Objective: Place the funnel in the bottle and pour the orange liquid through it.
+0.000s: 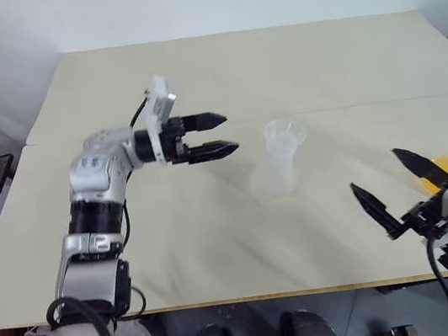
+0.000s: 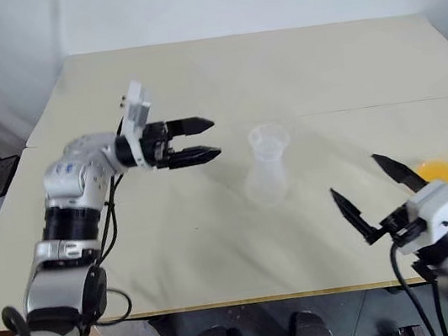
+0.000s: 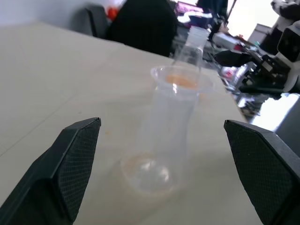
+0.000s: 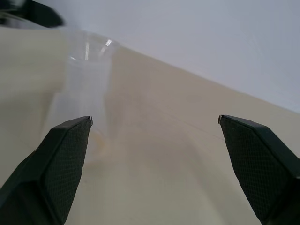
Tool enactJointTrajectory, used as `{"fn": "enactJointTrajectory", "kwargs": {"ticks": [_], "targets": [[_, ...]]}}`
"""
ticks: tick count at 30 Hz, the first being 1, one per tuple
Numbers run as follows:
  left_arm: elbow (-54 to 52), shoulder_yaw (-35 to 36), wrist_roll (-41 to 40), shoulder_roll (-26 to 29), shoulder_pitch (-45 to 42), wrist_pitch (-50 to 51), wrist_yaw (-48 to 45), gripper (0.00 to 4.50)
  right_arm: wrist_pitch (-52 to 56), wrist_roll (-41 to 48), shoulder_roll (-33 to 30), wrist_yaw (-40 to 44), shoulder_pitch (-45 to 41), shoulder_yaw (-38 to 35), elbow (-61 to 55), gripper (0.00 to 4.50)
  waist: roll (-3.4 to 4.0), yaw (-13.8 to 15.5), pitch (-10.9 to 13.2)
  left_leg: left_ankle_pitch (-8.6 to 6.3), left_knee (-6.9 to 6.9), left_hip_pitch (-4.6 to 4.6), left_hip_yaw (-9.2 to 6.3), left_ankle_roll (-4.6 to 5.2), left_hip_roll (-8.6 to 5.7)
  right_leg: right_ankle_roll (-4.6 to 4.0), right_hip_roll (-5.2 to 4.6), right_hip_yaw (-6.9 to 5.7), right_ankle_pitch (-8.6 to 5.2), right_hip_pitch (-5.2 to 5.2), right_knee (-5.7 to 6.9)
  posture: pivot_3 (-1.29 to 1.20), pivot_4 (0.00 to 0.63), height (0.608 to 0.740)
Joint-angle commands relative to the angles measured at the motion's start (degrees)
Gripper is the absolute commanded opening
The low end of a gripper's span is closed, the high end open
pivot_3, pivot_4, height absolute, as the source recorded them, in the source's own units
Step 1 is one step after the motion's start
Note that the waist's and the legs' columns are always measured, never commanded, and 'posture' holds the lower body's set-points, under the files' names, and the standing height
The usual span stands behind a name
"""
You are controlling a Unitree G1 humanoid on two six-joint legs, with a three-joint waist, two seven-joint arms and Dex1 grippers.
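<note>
While one bottle (image 1: pixel 276 168) is standing mid-table with one funnel (image 1: pixel 285 135) sitting in its neck, the left gripper (image 1: pixel 220 133) is gaping wide beside it, holding nothing. Right wrist view: the right gripper (image 4: pixel 154 121) is gaping wide, empty. In the two eye views, orange liquid (image 2: pixel 442 173) is showing behind it.

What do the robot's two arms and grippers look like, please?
Both arms have silver-grey housings with black joint sections and black cables running alongside. The left gripper has two black, pointed fingers on a black base, with a white bracket on the wrist. The right gripper has the same black pointed fingers, on a white boxy housing. In the wrist views, the finger pads show a fine cross-hatched texture.
</note>
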Motion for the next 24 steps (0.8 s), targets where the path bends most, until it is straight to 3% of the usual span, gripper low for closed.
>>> {"fn": "enactJointTrajectory", "kwargs": {"ticks": [1, 8, 16, 20, 24], "targets": [[-6.6, 2.3, -0.9, 2.3, 6.0, -5.7, -0.5, 4.47, -2.5, 3.2, 2.7, -2.3, 3.9, -8.0, 0.1, 4.50, 0.00, 0.1, 0.0, 0.00, 0.00, 0.00, -0.01, 0.01, -0.01, 0.00, 0.00, -0.01, 0.00, 0.00, 0.00, 0.00, 0.150, 0.740], [-10.1, 3.3, -0.5, 2.8, 16.2, -10.0, 4.0, 4.47, -7.1, 4.5, 8.2, -3.9, 10.2, -16.7, 4.9, 4.50, 0.02, -0.3, 0.0, -0.01, -0.03, 0.09, 0.01, 0.05, -0.03, 0.01, -0.06, 0.04, 0.00, 0.10, -0.02, 0.00, 0.150, 0.740], [-11.1, 3.1, -3.0, 1.9, 15.9, -8.5, 5.1, 4.47, -5.8, 3.4, 9.4, -11.4, 8.0, -18.9, 9.5, 4.50, 0.19, -0.4, -0.1, -0.02, -0.07, 0.16, 0.07, 0.05, 0.00, 0.00, -0.08, 0.11, 0.00, 0.10, -0.02, 0.00, 0.150, 0.740], [-12.8, 2.7, -3.2, 2.1, 17.6, -8.6, 5.6, 4.47, 4.6, 5.8, 4.2, -20.3, 1.9, -19.8, 10.0, 4.50, 0.28, -0.7, -0.2, -0.01, -0.07, 0.18, 0.13, 0.05, -0.02, 0.00, -0.11, 0.14, 0.00, 0.09, 0.00, 0.00, 0.150, 0.740], [-14.0, 2.6, -3.3, 1.4, 18.5, -8.3, 6.6, 4.47, 12.0, 7.0, -2.8, -21.9, -4.6, -19.0, 13.1, 4.50, 0.35, -0.9, -0.2, -0.01, -0.08, 0.20, 0.11, 0.05, -0.01, 0.00, -0.11, 0.12, 0.00, 0.09, 0.02, 0.00, 0.150, 0.740]]}}
